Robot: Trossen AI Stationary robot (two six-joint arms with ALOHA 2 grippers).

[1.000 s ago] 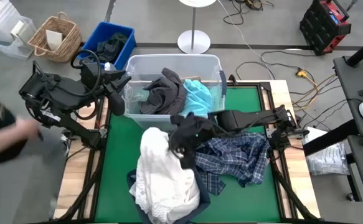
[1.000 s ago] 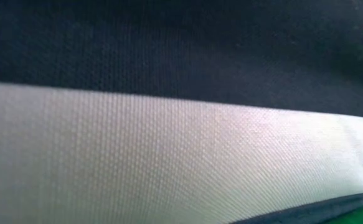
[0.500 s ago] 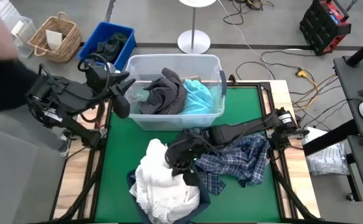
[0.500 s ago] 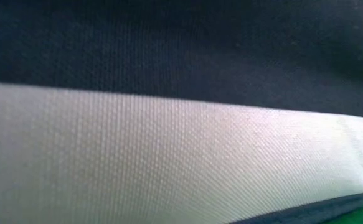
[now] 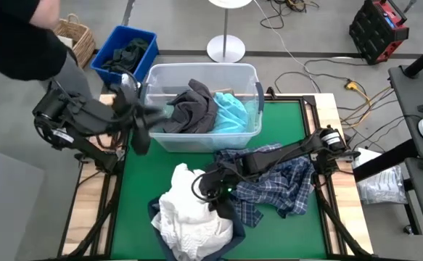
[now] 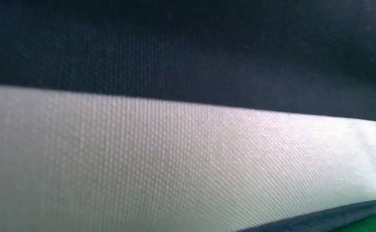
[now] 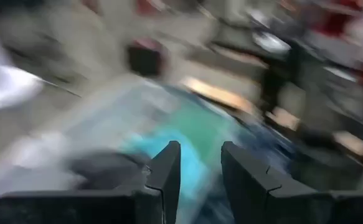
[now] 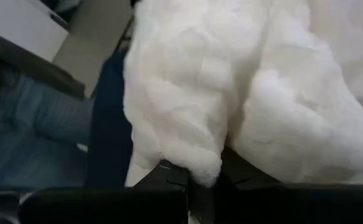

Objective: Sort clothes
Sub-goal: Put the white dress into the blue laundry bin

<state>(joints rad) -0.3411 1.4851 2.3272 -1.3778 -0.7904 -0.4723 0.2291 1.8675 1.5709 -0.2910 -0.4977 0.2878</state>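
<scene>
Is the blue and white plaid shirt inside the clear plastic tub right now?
No, the plaid shirt lies on the green table mat in front of the clear tub, which holds a dark grey garment and a teal one.

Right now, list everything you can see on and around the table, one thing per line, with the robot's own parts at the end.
White garment: one, white, table's near edge, partly in the navy bin.
Plaid shirt: one, blue and white, on the green mat, right of the white garment.
Dark grey garment: one, in the clear tub.
Teal garment: one, in the same tub, beside the grey one.
Navy bin: one, under the white garment.
Blue crate: one, on the floor behind the tub, dark clothing inside.
Wicker basket: one, tan, beside the crate.
Person's dark sleeve: one, far left.
Left tool: open, at the tub's left wall.
Right tool: shut on the white garment.
</scene>
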